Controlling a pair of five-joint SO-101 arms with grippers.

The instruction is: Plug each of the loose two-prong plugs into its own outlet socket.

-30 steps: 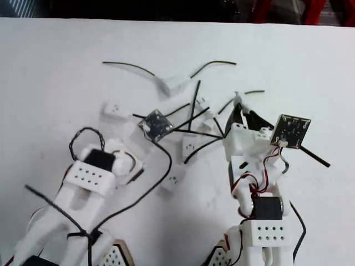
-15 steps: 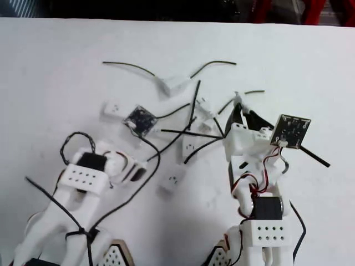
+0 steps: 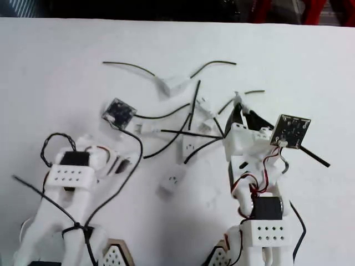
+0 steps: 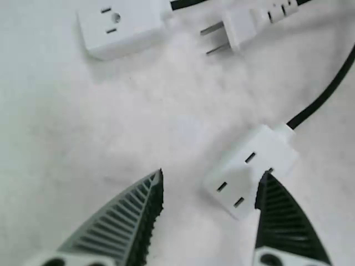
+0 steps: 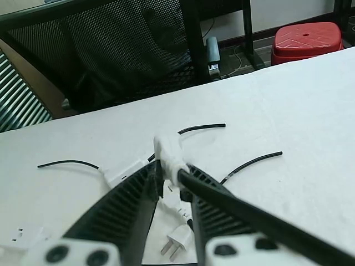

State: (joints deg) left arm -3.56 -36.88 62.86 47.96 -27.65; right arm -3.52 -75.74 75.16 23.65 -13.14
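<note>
We find the left gripper (image 4: 211,176) open astride the white block socket on a black cord (image 4: 249,166), lying slantwise between its fingers, close to one; the right gripper (image 5: 172,170) clamps a white black-corded plug (image 5: 166,148).

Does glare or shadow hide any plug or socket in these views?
High view: white sockets nearly vanish into the bright table; black cords stand out. Left wrist view: even light, faint shadows; slots on the square socket and prongs on the loose plug show plainly. Right wrist view: held plug white on white table, room behind dark.
</note>
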